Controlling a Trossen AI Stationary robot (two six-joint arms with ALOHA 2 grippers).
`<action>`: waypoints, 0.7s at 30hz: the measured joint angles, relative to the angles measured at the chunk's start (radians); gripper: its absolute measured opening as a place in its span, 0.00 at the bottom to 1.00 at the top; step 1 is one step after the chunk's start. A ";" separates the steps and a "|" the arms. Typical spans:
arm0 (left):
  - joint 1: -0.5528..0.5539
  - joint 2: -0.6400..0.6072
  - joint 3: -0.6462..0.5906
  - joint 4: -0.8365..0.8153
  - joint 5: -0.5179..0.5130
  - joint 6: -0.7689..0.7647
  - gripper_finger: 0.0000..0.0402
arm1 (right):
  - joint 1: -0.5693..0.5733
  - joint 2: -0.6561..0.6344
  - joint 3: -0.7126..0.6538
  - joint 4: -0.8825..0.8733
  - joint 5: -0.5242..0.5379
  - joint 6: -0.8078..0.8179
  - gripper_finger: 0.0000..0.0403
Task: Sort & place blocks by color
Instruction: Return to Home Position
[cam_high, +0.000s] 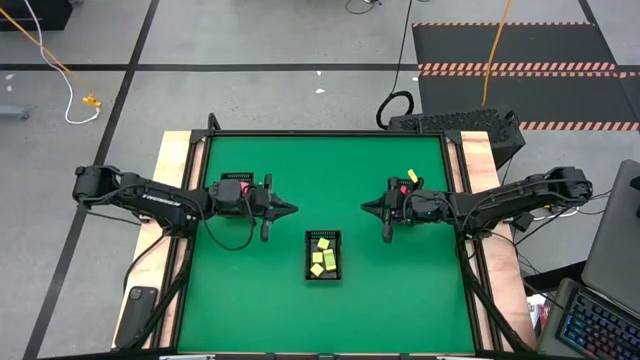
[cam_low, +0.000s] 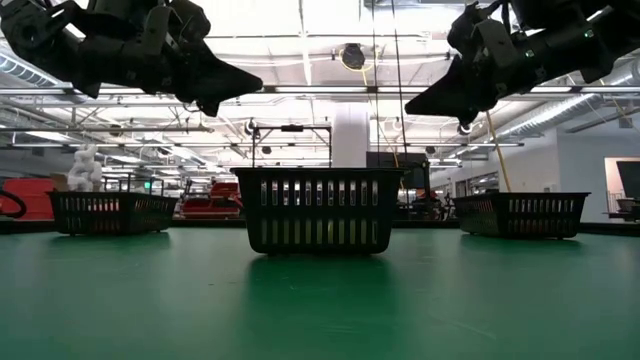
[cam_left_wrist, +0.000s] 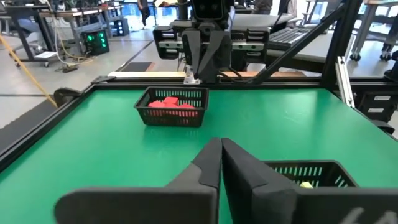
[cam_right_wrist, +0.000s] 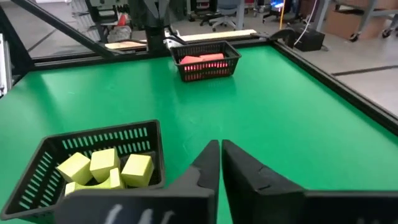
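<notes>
Closest to the lens in each wrist view are that arm's own dark fingers. The left gripper (cam_left_wrist: 221, 142) has its jaws pressed together with nothing between them, and the right gripper (cam_right_wrist: 219, 143) is likewise closed and empty. From above, the two arms reach in from opposite sides of the green table (cam_high: 250, 300). Their tips face each other across its middle, well apart, and the low view shows both hanging clear of the surface. Below that gap in the high view sits the centre basket (cam_high: 308, 262), black and slotted. It holds the pale yellow blocks (cam_right_wrist: 102, 165) in a loose heap. A second basket (cam_right_wrist: 186, 74) stands on the left arm's side, largely hidden under that arm from above, with salmon-red blocks (cam_right_wrist: 202, 60) lying inside it. A third basket (cam_left_wrist: 171, 118) stands on the right arm's side, largely under that arm, and holds red blocks (cam_left_wrist: 173, 102). In the low view the three baskets stand in a row across the table, the centre one nearest
</notes>
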 joint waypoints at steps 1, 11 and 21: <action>0.000 0.000 0.000 0.000 -0.002 0.001 0.02 | 0.000 0.000 0.000 0.005 0.000 -0.006 0.01; 0.000 0.000 0.000 -0.011 -0.001 0.018 0.00 | 0.000 -0.002 0.000 -0.002 -0.021 -0.009 0.00; -0.003 0.000 -0.028 -0.010 0.041 0.030 0.00 | -0.001 -0.042 -0.005 -0.010 -0.073 -0.008 0.00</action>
